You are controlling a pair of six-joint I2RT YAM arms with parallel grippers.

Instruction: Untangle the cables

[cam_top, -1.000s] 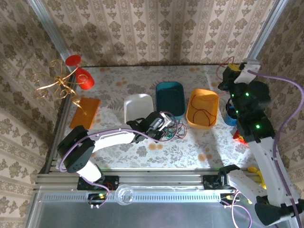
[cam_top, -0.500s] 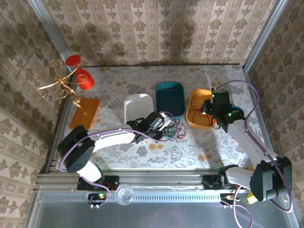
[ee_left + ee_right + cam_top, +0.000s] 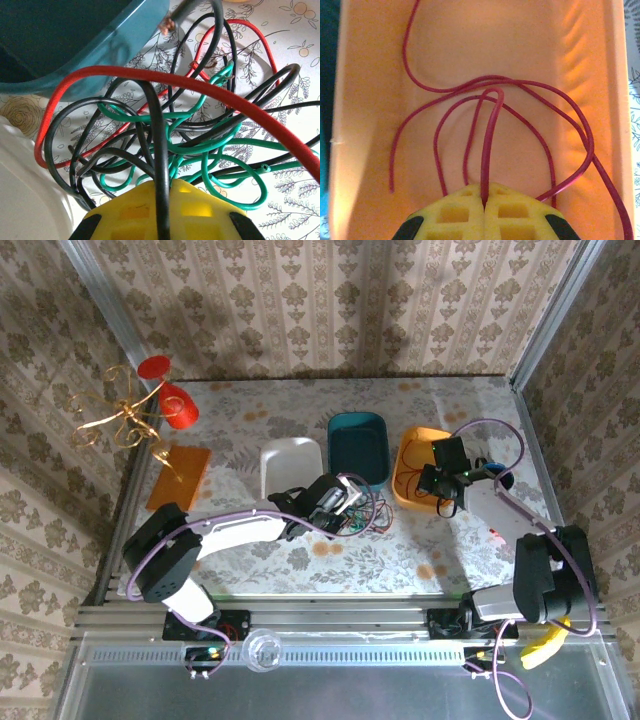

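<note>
The cables (image 3: 172, 132), thin red, green and black loops in one knot, lie on the worktop (image 3: 295, 35) beside the teal tray (image 3: 75, 40). The left gripper (image 3: 162, 197) pinches a black strand (image 3: 161, 165), I think to anchor the knot. To the right, the right gripper (image 3: 484, 202) pinches one red cable (image 3: 487, 130) inside the orange tray (image 3: 580, 60), probably to keep it apart.

No legible text, label, brand, number or sign anywhere.
</note>
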